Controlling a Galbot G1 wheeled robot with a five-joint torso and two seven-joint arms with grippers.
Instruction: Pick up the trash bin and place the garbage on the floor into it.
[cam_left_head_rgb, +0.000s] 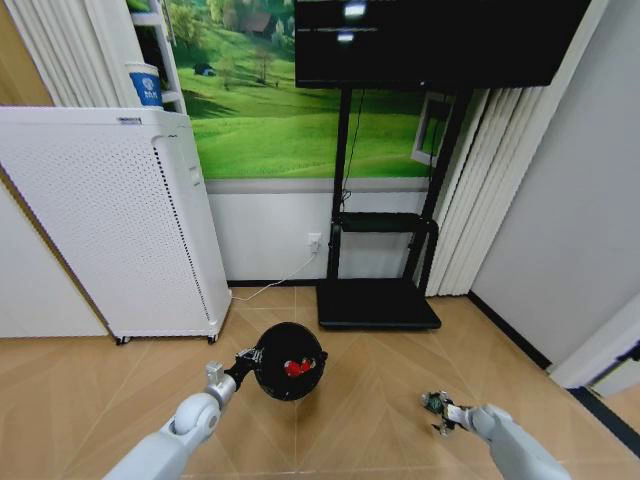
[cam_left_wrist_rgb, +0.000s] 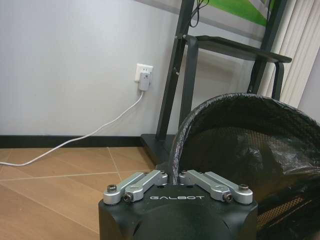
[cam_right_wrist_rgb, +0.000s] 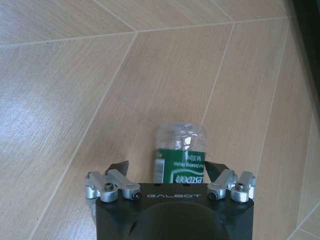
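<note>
My left gripper (cam_left_head_rgb: 245, 362) is shut on the rim of the small black trash bin (cam_left_head_rgb: 288, 360), holding it over the floor (cam_left_head_rgb: 380, 385). Red garbage (cam_left_head_rgb: 295, 367) lies inside it. In the left wrist view the left gripper (cam_left_wrist_rgb: 174, 174) pinches the rim, and the trash bin (cam_left_wrist_rgb: 250, 150) shows a black liner. My right gripper (cam_left_head_rgb: 442, 412) is low over the floor at the right, open, its fingers on either side of a green-labelled clear bottle (cam_left_head_rgb: 432, 403). In the right wrist view the bottle (cam_right_wrist_rgb: 180, 145) lies between the fingertips (cam_right_wrist_rgb: 120, 167) of the right gripper (cam_right_wrist_rgb: 167, 169) on the floor (cam_right_wrist_rgb: 75, 75).
A tall white perforated appliance (cam_left_head_rgb: 110, 230) stands at the back left. A black TV stand base (cam_left_head_rgb: 378, 303) sits by the wall straight ahead. A white cable (cam_left_wrist_rgb: 75, 142) runs from a wall socket (cam_left_wrist_rgb: 144, 75). A dark skirting strip (cam_left_head_rgb: 510, 335) edges the right wall.
</note>
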